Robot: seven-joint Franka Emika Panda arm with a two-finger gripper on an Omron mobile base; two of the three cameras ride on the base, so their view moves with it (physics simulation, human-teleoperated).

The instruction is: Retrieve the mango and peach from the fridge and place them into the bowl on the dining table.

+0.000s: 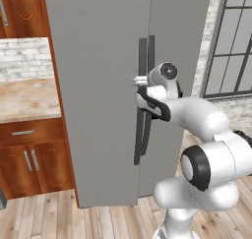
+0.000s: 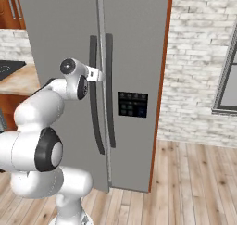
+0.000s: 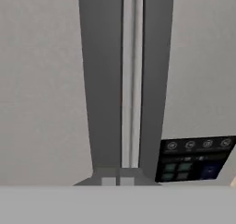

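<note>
Fridge [image 1: 98, 85] left door slightly ajar, right door shut; gripper [image 1: 139, 79] at upper part of left door handle [image 1: 142, 105], fingers pinched fully together, apparently around nothing. Risk: pull slips off handle, door opens no further, fruit inside unreachable

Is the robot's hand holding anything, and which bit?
It looks like the shut gripper is holding nothing, just sitting by the fridge's left door handle, near its upper part, though the exact contact is hard to see.

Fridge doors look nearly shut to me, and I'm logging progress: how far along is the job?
Early. Little is done: the left door of the fridge is slightly ajar, the right one closed. In hand: the shut gripper sits at the fridge's left handle, apparently holding nothing. Left: opening the fridge wider, fetching both fruits, bowling them.
</note>
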